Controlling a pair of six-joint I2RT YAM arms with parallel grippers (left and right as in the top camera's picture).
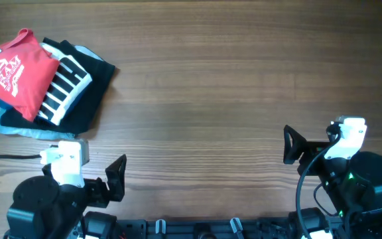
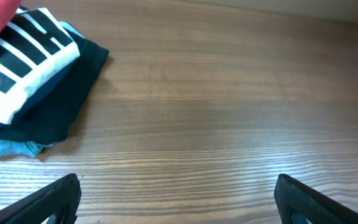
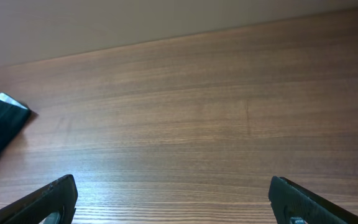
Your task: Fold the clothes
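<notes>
The red T-shirt (image 1: pixel 15 76) lies on a striped top (image 1: pixel 66 87), far left on the table (image 1: pixel 211 99); it looks folded, I think. The left gripper (image 2: pixel 178 190) and right gripper (image 3: pixel 173 190) sit near, fingers (image 2: pixel 55 199) spread wide, empty.

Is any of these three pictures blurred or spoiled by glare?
Overhead: even light, no glare, the red shirt fairly sharp. Left wrist: striped garment clear; fingers of the left gripper dark and soft at the bottom edge. Right wrist: pale sheen on the table, no hard glare.
</notes>
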